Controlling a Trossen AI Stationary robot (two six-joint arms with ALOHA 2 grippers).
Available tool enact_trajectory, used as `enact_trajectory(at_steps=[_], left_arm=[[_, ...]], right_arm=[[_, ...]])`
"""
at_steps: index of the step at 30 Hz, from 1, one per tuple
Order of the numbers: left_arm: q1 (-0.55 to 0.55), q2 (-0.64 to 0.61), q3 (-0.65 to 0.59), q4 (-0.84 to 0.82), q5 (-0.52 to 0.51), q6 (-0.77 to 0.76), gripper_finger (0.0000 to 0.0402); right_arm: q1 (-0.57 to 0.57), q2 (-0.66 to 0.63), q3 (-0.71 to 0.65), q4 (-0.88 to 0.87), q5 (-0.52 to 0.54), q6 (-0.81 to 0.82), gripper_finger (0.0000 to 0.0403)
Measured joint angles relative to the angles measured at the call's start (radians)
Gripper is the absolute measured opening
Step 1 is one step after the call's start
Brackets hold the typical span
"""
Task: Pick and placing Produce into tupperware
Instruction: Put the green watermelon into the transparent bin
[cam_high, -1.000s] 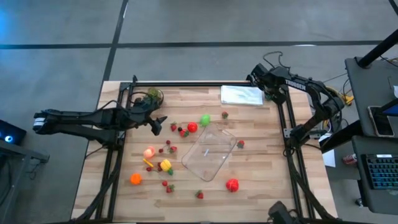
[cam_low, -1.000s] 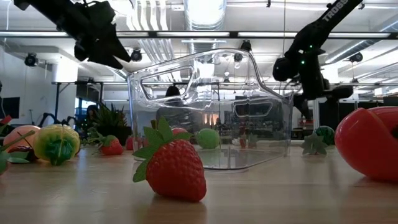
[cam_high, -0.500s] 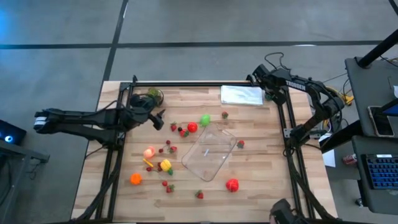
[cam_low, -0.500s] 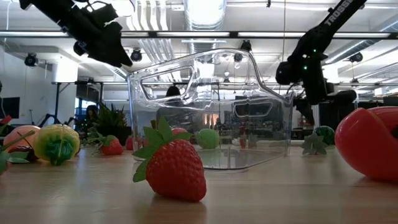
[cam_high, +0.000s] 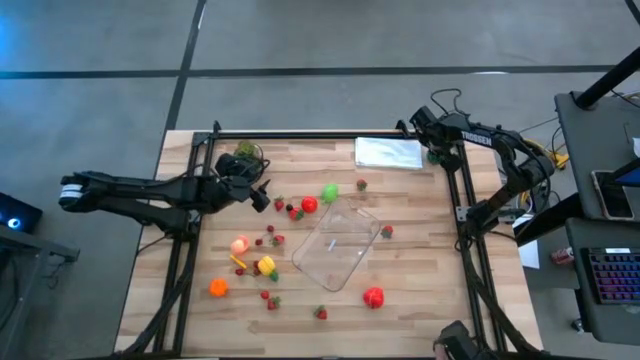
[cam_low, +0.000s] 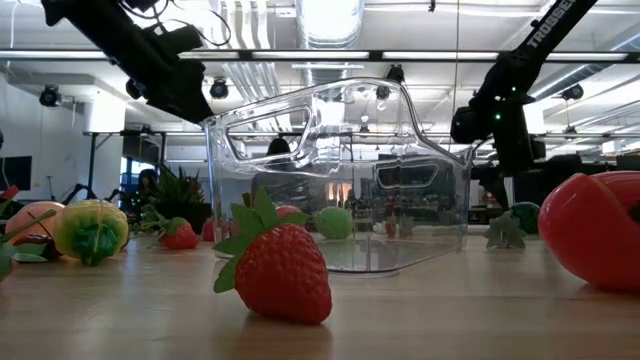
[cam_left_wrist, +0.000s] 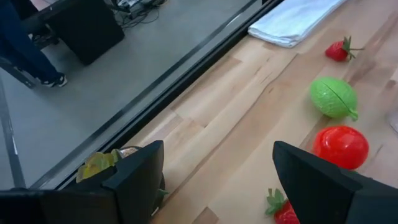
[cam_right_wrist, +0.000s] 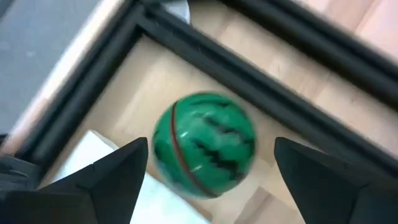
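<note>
The tub (cam_high: 337, 245) lies at the centre of the table (cam_high: 420, 310), clear and with nothing in it. Produce is scattered around it: a green piece (cam_high: 330, 192) and a red one (cam_high: 309, 205) at its 11 o'clock, a red piece (cam_high: 373, 296) at 5, and a pink (cam_high: 240, 245), a yellow (cam_high: 266, 266) and an orange (cam_high: 218, 288) piece off toward 8 and 9. The left claw (cam_high: 262, 193) hovers at the table's 10 o'clock beside the plant (cam_high: 245, 152), fingers spread, gripping nothing. The right claw (cam_high: 428, 143) sits at the table's 1 o'clock corner, next to the white sheet (cam_high: 388, 153); its fingers are spread above a green striped melon (cam_right_wrist: 204, 144), not touching it.
</note>
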Motion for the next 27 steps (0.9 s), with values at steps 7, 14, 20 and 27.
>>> enact_trajectory(at_steps=[7,14,20,27], left_arm=[[0.000,-0.002,0.013,0.000,0.000,-0.002,0.0286],[0.000,-0.022,0.023,0.000,-0.001,-0.002,0.0286],[0.000,-0.020,0.023,-0.001,0.000,-0.002,0.0286],[0.000,-0.022,0.023,-0.001,0.004,-0.002,0.0286]], right_arm=[[-0.008,0.000,-0.059,0.051,-0.014,0.003,0.0336],[-0.020,0.000,-0.074,0.071,-0.010,-0.030,0.0329],[-0.020,0.000,-0.076,0.079,-0.011,-0.079,0.0328],[-0.019,0.000,-0.080,0.079,-0.010,-0.078,0.0304]])
